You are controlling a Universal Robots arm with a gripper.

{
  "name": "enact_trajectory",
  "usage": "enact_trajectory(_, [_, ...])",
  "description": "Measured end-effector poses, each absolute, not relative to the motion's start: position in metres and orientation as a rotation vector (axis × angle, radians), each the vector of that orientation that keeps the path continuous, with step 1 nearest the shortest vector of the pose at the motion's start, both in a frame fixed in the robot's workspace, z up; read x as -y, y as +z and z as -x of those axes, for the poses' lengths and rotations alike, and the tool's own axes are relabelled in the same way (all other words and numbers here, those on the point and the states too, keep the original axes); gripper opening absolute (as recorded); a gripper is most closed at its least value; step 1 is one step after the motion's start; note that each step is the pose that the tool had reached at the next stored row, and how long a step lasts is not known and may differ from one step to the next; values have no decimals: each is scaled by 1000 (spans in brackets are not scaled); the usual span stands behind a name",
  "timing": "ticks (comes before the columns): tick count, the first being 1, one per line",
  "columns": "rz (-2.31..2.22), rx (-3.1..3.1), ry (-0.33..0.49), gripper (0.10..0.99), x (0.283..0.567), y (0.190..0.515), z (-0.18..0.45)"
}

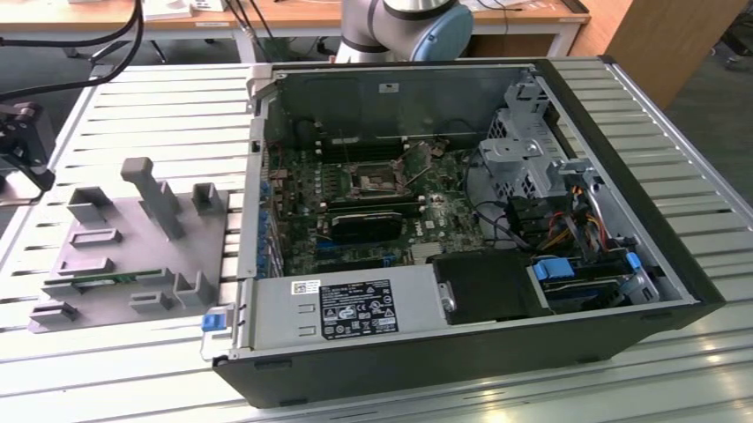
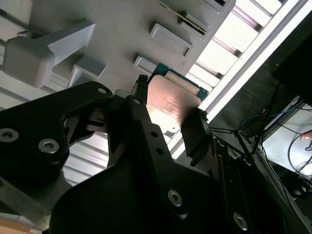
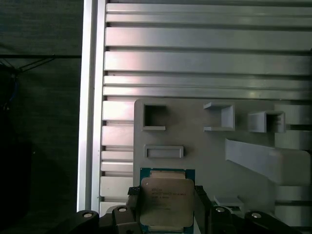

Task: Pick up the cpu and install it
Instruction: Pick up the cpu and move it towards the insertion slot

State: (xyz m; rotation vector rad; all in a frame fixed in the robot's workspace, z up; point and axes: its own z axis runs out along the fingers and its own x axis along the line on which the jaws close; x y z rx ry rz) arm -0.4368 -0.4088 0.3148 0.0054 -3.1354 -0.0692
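Observation:
The cpu (image 3: 167, 201), a flat square chip with a silver-grey metal top and a thin green edge, sits between my gripper's (image 3: 167, 207) two black fingers (image 3: 201, 202), which close on its opposite sides. In the second wrist view the cpu (image 2: 170, 105) is held by the gripper (image 2: 168, 122) near the corner of the grey holder tray (image 2: 117, 34). In the exterior view the gripper (image 1: 24, 150) hangs at the far left, beside the grey holder tray (image 1: 118, 251). The open computer case (image 1: 471, 352) shows the motherboard's cpu socket (image 1: 379, 181).
A green memory stick (image 1: 100, 280) lies in the tray, among upright grey posts (image 1: 153, 194). A black heatsink (image 1: 367, 225) sits on the motherboard below the socket. Drive cages and cables (image 1: 565, 220) fill the case's right side. The table is slatted metal (image 3: 204, 63).

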Motion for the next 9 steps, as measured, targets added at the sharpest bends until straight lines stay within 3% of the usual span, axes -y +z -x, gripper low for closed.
enact_trajectory(9, [-5, 3136, -69, 525, 409, 321, 437])
